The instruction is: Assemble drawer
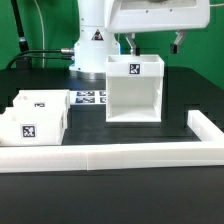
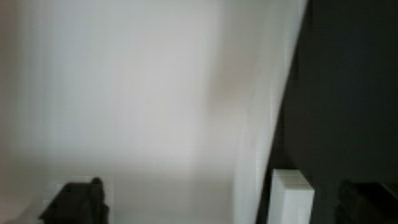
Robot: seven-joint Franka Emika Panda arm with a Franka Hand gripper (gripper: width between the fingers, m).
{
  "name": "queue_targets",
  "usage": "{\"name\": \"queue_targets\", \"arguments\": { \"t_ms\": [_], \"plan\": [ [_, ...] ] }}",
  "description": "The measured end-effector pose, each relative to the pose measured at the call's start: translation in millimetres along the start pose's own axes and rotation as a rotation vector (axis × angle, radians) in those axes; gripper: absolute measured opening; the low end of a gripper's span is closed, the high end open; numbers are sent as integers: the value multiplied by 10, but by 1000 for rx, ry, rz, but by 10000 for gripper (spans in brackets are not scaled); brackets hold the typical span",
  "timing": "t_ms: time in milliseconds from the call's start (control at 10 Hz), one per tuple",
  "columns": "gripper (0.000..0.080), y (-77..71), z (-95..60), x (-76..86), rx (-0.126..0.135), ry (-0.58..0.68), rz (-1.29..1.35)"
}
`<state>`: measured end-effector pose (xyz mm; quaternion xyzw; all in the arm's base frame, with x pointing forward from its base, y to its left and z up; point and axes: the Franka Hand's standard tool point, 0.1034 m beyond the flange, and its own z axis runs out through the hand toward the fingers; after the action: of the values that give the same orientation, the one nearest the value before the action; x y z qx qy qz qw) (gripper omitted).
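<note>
The white cube-like housing (image 1: pixel 133 92) stands upright in the middle of the black table, open side toward the camera, with a square tag on its top rim. My gripper (image 1: pixel 154 44) hangs just above its back right part, open and empty. One finger is over the inside, the other outside the housing's right wall. In the wrist view the gripper (image 2: pixel 222 205) shows two dark fingertips (image 2: pixel 75 200) far apart. The housing's white surface (image 2: pixel 143 100) fills the left and middle of the frame, and a white wall edge (image 2: pixel 290 197) stands between the fingers. Two small tagged trays (image 1: pixel 33 115) sit at the exterior view's left.
The marker board (image 1: pixel 90 98) lies flat between the trays and the housing. A long low white wall bar (image 1: pixel 110 153) runs along the front and turns back at the exterior view's right. The robot base (image 1: pixel 92 45) stands behind, with cables at the back left.
</note>
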<state>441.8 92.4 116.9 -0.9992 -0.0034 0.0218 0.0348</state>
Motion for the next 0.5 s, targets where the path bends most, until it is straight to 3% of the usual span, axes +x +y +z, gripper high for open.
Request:
{"name": "queue_targets", "arguments": {
  "t_ms": [200,500],
  "plan": [
    [649,35,73,0,41,-17,84],
    [649,32,135,-37,31,-34,77]
  ]
}}
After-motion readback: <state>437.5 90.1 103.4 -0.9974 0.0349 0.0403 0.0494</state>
